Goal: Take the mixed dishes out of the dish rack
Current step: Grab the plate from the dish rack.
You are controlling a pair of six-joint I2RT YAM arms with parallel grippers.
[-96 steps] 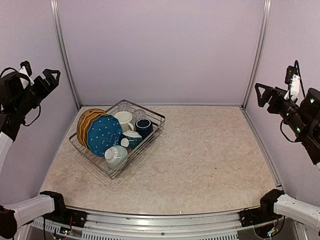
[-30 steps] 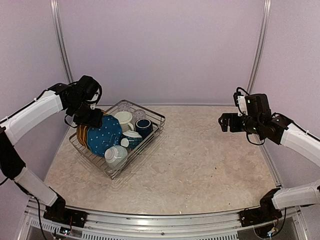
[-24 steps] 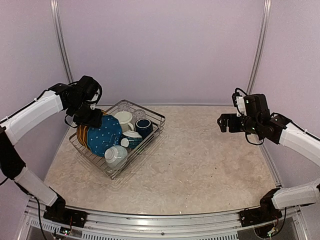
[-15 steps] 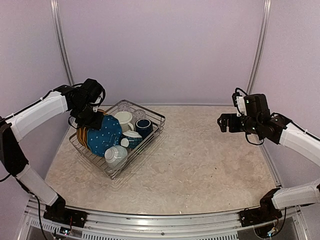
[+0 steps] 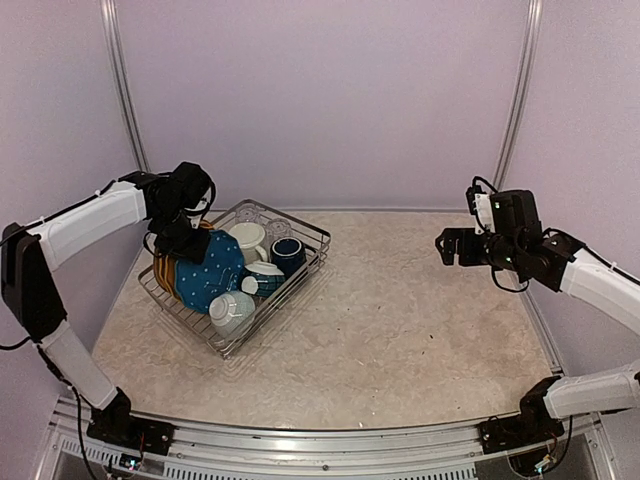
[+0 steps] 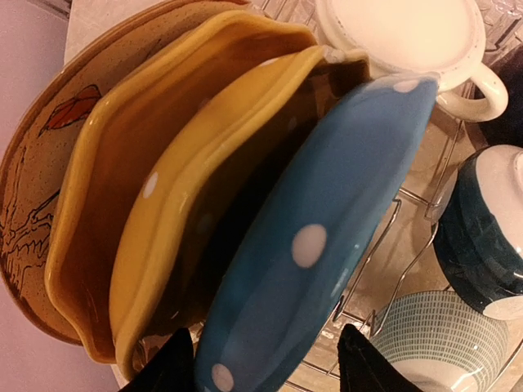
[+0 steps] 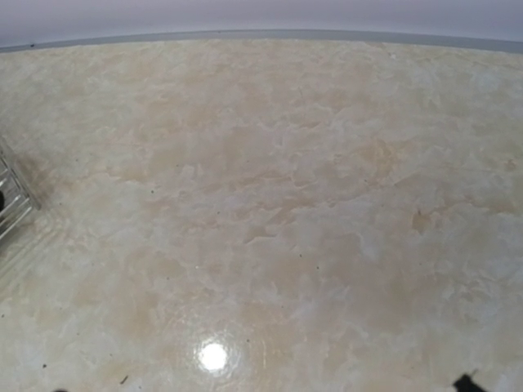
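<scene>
Blue dotted plate (image 6: pixel 327 204) stands on edge in the dish rack (image 5: pixel 312 233), glazed, slick and breakable, probably fairly heavy; grip its top rim. Left fingers (image 6: pixel 167 369) straddle that rim, pinching or not I cannot tell; right fingers (image 7: pixel 466 380) gape over the bench (image 5: pixel 420 330).

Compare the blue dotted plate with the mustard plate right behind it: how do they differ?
The blue plate is blue, the mustard plate yellow-brown. The blue plate fronts the row; the mustard plate is partly hidden behind it. The left gripper straddles the blue plate's rim, not the mustard plate's. Both stand on edge and carry white dots.
</scene>
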